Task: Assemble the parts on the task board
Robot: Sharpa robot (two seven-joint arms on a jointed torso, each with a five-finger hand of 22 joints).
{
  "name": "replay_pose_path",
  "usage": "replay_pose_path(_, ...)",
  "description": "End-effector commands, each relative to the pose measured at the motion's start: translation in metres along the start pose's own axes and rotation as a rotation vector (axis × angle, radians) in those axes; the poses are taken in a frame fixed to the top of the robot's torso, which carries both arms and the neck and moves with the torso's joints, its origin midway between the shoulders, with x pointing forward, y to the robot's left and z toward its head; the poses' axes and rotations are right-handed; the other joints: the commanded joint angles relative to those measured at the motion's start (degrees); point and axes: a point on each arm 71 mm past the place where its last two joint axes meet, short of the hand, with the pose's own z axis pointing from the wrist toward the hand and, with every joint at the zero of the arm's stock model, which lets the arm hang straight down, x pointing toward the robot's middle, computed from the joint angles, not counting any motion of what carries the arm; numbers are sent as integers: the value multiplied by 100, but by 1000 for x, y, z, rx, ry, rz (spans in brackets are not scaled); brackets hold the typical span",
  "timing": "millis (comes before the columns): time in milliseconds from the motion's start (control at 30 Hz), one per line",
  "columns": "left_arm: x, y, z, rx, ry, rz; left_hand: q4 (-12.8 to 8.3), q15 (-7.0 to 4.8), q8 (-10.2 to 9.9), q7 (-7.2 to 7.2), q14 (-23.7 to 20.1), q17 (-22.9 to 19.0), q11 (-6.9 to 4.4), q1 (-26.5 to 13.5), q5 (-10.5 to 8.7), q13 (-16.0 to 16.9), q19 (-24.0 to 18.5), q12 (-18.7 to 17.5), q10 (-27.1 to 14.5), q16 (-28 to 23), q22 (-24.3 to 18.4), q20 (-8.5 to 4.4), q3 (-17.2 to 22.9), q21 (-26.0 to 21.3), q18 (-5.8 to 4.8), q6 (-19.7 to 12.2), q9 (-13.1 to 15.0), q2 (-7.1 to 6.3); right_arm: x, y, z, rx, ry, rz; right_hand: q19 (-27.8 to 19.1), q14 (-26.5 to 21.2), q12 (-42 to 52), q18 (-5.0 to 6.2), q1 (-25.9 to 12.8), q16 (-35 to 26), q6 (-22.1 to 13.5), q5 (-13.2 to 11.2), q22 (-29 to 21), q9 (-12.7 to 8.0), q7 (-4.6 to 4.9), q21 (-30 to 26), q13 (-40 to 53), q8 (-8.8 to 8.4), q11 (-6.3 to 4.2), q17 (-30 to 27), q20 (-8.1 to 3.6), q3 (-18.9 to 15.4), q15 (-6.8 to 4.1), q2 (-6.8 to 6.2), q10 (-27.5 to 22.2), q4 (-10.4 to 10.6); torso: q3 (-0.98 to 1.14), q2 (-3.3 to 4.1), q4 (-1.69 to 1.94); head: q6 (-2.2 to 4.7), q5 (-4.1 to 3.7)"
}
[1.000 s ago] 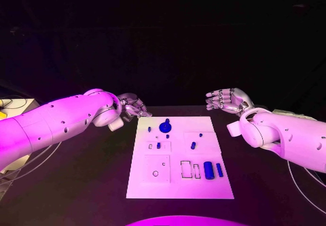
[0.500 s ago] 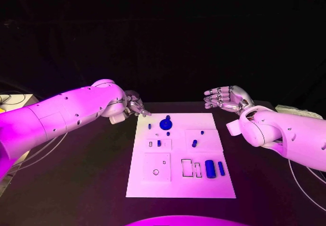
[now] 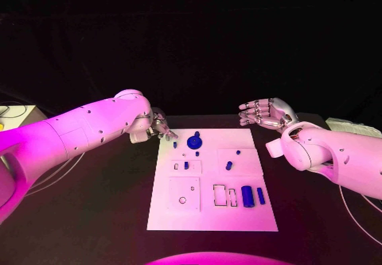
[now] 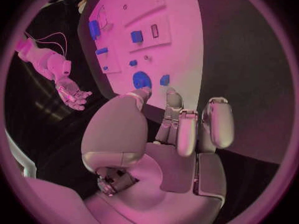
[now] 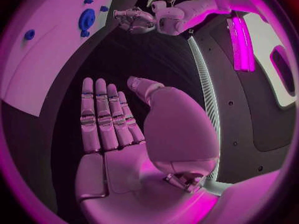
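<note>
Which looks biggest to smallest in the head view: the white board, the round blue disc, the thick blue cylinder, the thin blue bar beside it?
1. white board
2. thick blue cylinder
3. round blue disc
4. thin blue bar

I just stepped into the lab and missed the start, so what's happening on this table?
A two-armed robot is set up to assemble small blue parts on the white task board. Neither hand holds anything. The left hand hovers by the board's far left corner, near the round blue part, fingers loosely curled. The right hand hangs open beyond the far right corner. The blue cylinder and the other parts lie untouched on the board.
</note>
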Motion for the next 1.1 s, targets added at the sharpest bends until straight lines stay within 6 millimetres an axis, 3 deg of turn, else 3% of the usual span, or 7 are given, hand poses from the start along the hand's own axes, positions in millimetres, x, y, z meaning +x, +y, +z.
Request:
replay_pose_path(33, 3, -2, 0, -27, 57, 51, -5, 9, -42, 5, 409, 1096, 14, -76, -1, -16, -28, -42, -55, 14, 18, 38, -42, 3, -43, -43, 12, 10, 0, 2, 0, -14, 9, -11, 27, 24, -18, 30, -5, -35, 38, -23, -5, -5, 12, -35, -10, -20, 10, -4, 8, 9, 12, 34, 19, -14, -6, 68, -12, 1, -7)
replay_pose_path(200, 5, -6, 1, -20, 66, 58, 1, 27, -80, 17, 398, 1082, 31, -263, -13, -18, -53, -38, -83, 6, 7, 59, -153, -4, -38, -66, 43, 31, 0, 3, 1, -14, 9, -12, 25, 17, -26, 27, -11, -44, 30, -22, -22, -11, 21, -43, -11, -30, 17, -19, 11, 8, 17, 31, 6, -12, -16, 108, -20, 13, -5)
replay_pose_path(533, 6, -10, 2, -8, 68, 59, -4, 28, -94, 13, 400, 1088, 29, -377, -11, 8, -56, -15, -71, 9, 15, 66, -256, 3, -38, -58, 73, 64, 1, 3, 2, -14, 9, -13, 25, 16, -28, 27, -13, -47, 28, -21, -28, -13, 23, -45, -11, -33, 19, -23, 12, 9, 19, 31, 2, -11, -5, 137, -24, -3, -2)
replay_pose_path(1100, 7, -12, 4, 1, 83, 64, -59, 5, -96, -19, 393, 1076, -3, -4, 41, 34, -78, 0, -74, 1, 13, 55, -86, 5, -34, 8, 157, 230, 1, 3, 2, -14, 8, -14, 24, 12, -31, 26, -14, -53, 24, -16, -43, -17, 30, -52, -11, -41, 24, -35, 15, 10, 23, 32, -7, -10, -8, 169, -27, -10, -17)
